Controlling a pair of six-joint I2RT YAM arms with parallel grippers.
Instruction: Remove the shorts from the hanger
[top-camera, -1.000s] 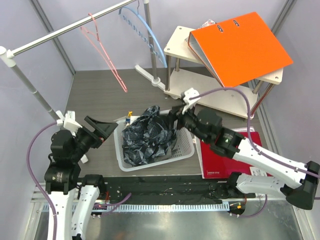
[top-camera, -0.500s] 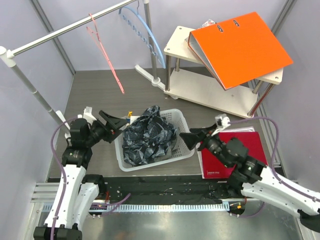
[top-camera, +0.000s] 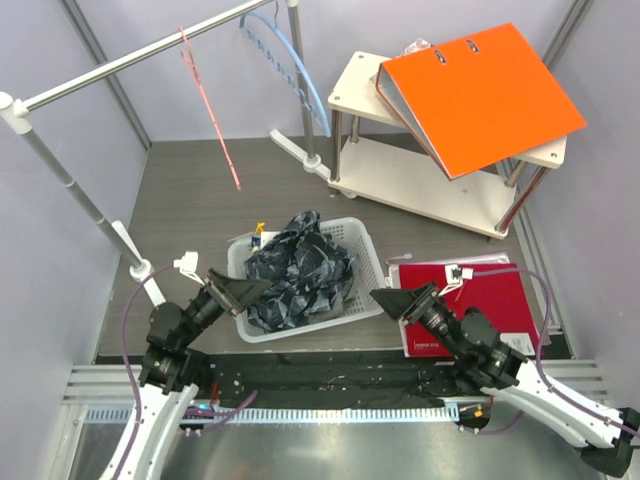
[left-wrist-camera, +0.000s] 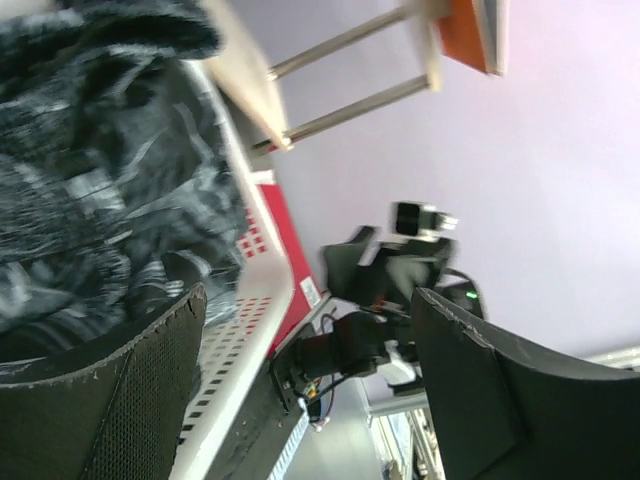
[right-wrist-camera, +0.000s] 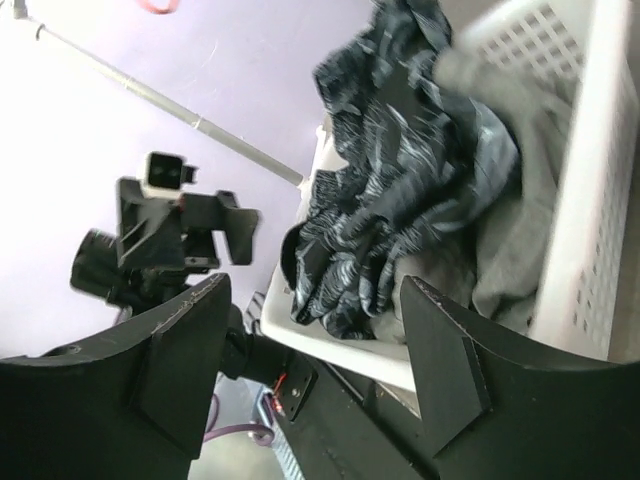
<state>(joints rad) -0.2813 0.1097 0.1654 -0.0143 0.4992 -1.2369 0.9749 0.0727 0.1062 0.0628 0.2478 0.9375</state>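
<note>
The dark patterned shorts (top-camera: 298, 272) lie crumpled in the white basket (top-camera: 372, 263); they also show in the left wrist view (left-wrist-camera: 90, 150) and the right wrist view (right-wrist-camera: 390, 170). The pink hanger (top-camera: 210, 110) hangs bare on the rail (top-camera: 130, 62). My left gripper (top-camera: 243, 292) is open and empty at the basket's near left corner. My right gripper (top-camera: 392, 300) is open and empty at the basket's near right corner.
A blue hanger (top-camera: 300, 75) hangs on the same rail. A side table (top-camera: 440, 170) at the back right carries an orange binder (top-camera: 480, 90). A red folder (top-camera: 470, 300) lies right of the basket.
Both arms have drawn back toward the near edge and lowered; both grippers stay open and empty. The pink hanger has swung on the rail. The shorts have not moved.
</note>
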